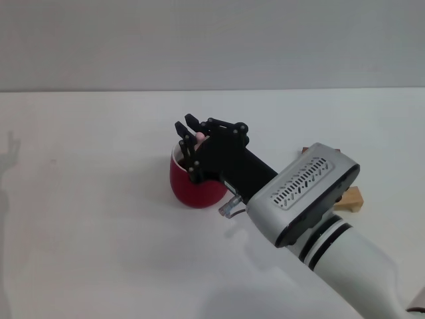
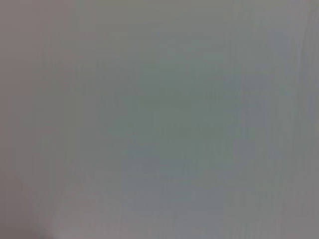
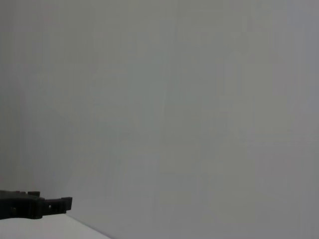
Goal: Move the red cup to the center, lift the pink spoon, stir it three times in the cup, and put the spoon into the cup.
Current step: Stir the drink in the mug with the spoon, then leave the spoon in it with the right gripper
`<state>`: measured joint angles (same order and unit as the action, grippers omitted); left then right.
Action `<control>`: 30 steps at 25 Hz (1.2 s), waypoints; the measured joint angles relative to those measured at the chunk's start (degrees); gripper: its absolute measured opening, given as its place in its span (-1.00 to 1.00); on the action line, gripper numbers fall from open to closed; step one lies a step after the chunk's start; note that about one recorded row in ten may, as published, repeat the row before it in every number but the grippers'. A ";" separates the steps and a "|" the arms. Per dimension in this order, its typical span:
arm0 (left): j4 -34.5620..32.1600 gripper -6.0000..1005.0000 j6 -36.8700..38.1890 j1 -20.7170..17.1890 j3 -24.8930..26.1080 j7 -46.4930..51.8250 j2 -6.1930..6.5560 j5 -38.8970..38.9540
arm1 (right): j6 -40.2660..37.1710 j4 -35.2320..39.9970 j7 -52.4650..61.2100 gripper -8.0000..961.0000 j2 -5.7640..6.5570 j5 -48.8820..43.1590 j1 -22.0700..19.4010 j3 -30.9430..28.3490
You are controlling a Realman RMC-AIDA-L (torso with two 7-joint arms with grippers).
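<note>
A white tabletop (image 1: 93, 219) stretched out before a pale wall. Near its middle stood the red cup (image 1: 191, 185), rounded and dark red, with a sliver of white rim showing. The right gripper (image 1: 190, 136), black and mounted on a white arm reaching in from the lower right, hung directly over the cup's mouth and hid most of its opening. Its jaws stood slightly apart with a pale pink tip, the handle of the pink spoon (image 1: 199, 137), showing between them; whether they truly pinched it could not be told. Wooden blocks (image 1: 352, 198) lay partly hidden behind the arm. The left gripper was nowhere visible.
</note>
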<state>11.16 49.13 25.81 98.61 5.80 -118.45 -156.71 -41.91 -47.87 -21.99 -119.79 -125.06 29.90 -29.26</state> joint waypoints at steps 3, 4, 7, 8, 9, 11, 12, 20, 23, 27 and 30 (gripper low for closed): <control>0.00 0.65 0.00 0.03 0.00 0.03 -0.03 0.19 | 0.55 0.51 1.12 -0.72 0.00 0.00 0.84 0.00; 0.00 0.65 0.00 0.03 0.00 0.03 -0.03 0.22 | 1.03 0.85 1.53 -0.72 0.00 0.00 1.36 0.04; 0.00 0.65 0.00 0.11 0.00 0.05 -0.03 0.30 | 1.77 1.40 2.09 -0.72 0.00 0.00 2.31 0.13; 0.00 0.65 0.00 0.11 0.00 0.05 -0.03 0.30 | 1.77 1.40 2.09 -0.72 0.00 0.00 2.31 0.13; 0.00 0.65 0.00 0.17 0.00 0.07 -0.04 0.32 | 1.93 1.83 2.54 -0.72 0.00 0.00 2.83 0.16; 0.00 0.65 0.00 0.21 0.00 0.10 -0.08 0.33 | 2.20 2.81 3.78 -0.72 0.00 0.00 4.00 0.19; 0.00 0.65 0.00 0.24 0.00 0.11 -0.10 0.34 | 2.26 3.88 4.89 -0.72 0.00 0.00 5.06 0.09; 0.00 0.65 0.00 0.44 0.01 0.22 -0.12 0.36 | 3.52 5.95 5.41 -0.72 0.00 0.00 7.80 -1.26; -0.02 0.65 -0.02 0.51 0.00 0.63 -0.12 0.35 | 4.61 6.10 5.09 -0.72 0.00 0.00 8.00 -2.26; -0.07 0.65 -0.31 0.56 0.00 0.93 -0.12 0.35 | 5.28 6.27 4.86 -0.72 0.00 0.00 7.53 -3.07; -0.09 0.65 -0.48 0.57 0.00 0.95 -0.12 0.35 | 5.33 6.28 4.64 -0.72 0.00 -0.01 7.26 -3.10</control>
<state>11.07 48.65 26.37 98.61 6.76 -118.57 -156.35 -36.58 -41.58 -17.35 -119.80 -125.07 37.16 -32.36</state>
